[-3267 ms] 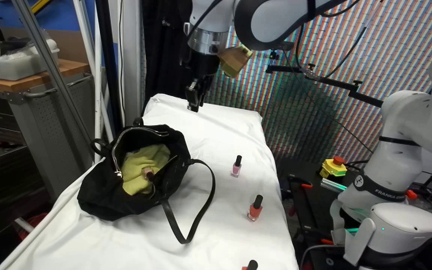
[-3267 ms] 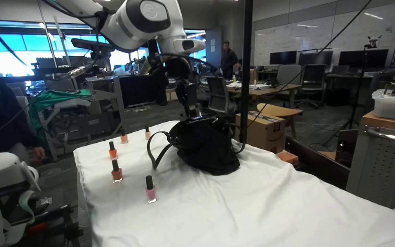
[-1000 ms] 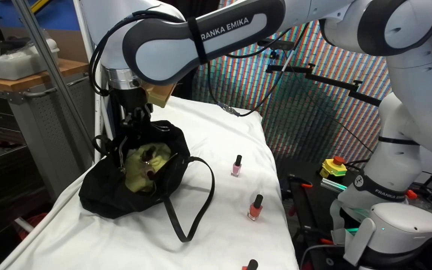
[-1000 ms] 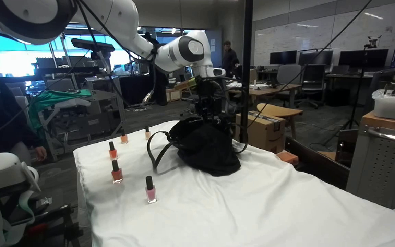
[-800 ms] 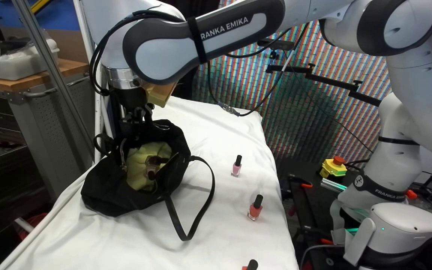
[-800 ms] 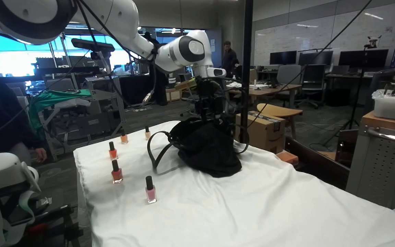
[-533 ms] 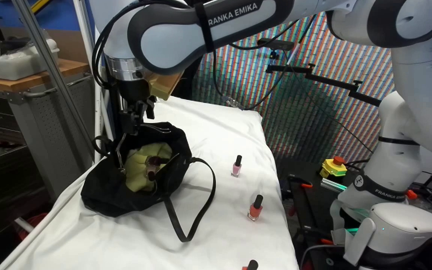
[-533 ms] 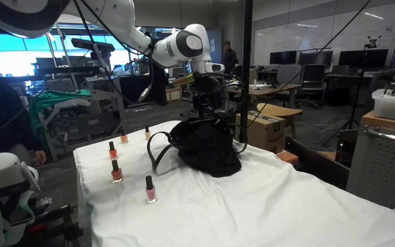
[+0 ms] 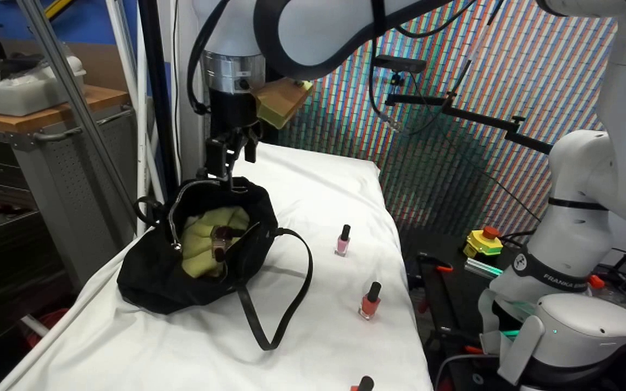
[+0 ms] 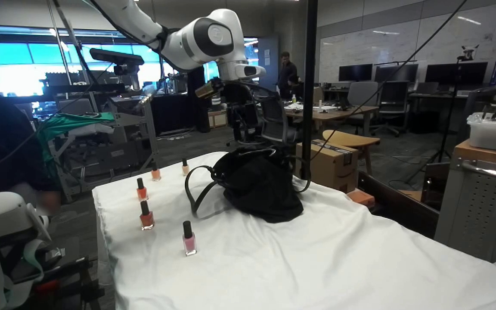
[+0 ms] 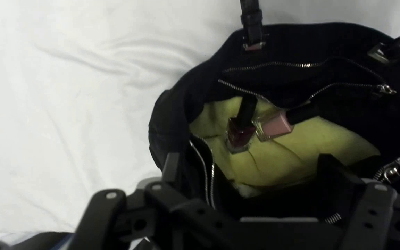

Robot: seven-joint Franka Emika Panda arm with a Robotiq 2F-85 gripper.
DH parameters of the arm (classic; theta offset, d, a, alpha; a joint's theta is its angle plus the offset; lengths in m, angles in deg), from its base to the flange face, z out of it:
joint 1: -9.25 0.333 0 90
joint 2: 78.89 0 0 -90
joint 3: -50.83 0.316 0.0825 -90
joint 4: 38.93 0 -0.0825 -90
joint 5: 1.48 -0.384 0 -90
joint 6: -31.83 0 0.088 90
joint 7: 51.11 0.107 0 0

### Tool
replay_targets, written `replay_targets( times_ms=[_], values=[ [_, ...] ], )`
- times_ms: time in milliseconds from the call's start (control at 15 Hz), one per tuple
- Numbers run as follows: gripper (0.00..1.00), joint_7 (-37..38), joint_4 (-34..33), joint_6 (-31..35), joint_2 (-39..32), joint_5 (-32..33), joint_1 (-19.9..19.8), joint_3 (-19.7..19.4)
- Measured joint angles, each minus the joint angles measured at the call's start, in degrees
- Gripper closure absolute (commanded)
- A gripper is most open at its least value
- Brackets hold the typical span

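hand (image 11: 249,166) found released, jaws standing wide apart in the lower half of the wrist view. black bag (image 9: 166,288) sits just below the hand, left of centre in an exterior view, on the white-draped worktop (image 9: 318,336). inside it, a dark red bottle (image 11: 240,133) and a pink bottle (image 11: 275,125) appear higher than the jaws, near the wrist view's centre. both are black-capped, clear-based, lying on yellow cloth (image 11: 283,156). bag is metal-zipped fabric.
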Motion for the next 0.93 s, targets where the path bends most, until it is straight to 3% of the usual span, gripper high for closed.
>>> replay_targets(
  times_ms=[400, 667, 933],
  values=[
    [0.0, 7.62, 19.12, 7.16, 9.36, -2.4, -1.95, -0.42],
    [0.0, 7.97, 30.57, 12.01, 14.81, -5.01, -4.71, -0.73],
    [0.0, 6.18, 37.85, 16.65, 17.51, -5.22, -7.29, -1.15]
  ],
)
